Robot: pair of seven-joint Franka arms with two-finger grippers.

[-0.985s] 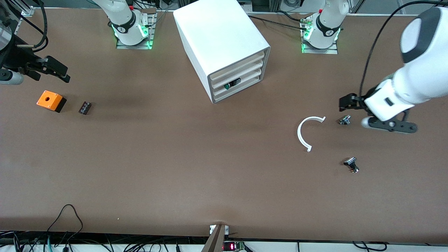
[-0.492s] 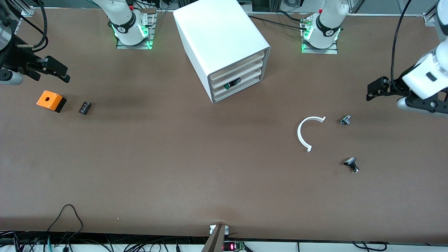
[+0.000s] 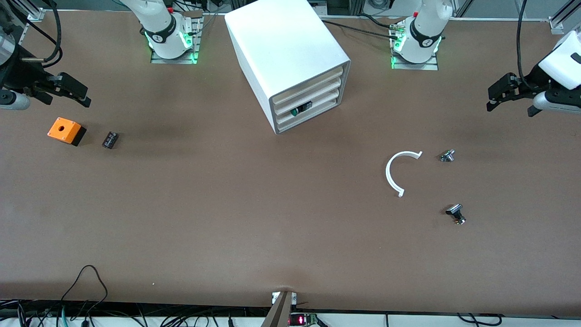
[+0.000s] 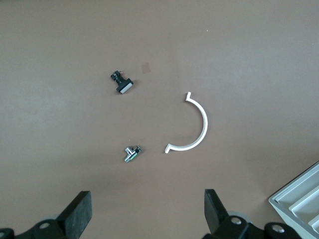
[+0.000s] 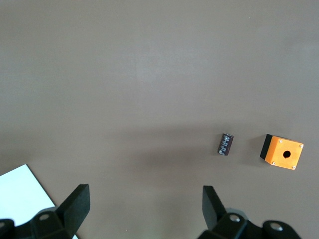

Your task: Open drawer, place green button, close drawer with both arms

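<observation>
The white cabinet (image 3: 290, 54) stands between the two arm bases, its four tray drawers flush with its front. The green-capped button (image 3: 297, 110) lies in the third drawer from the top (image 3: 317, 103) and shows through the gap above that drawer's front. My left gripper (image 3: 492, 99) is open and empty, up in the air at the left arm's end of the table; it also shows in the left wrist view (image 4: 148, 214). My right gripper (image 3: 84, 97) is open and empty over the right arm's end, above the orange box; it also shows in the right wrist view (image 5: 144, 209).
A white arc piece (image 3: 399, 172), a silver knob (image 3: 447, 156) and a black-capped button (image 3: 455, 212) lie toward the left arm's end. An orange box (image 3: 66, 131) and a small black part (image 3: 110, 139) lie toward the right arm's end.
My left gripper has lifted away from the silver knob and drawn back toward the left arm's end of the table. The right arm has not moved.
</observation>
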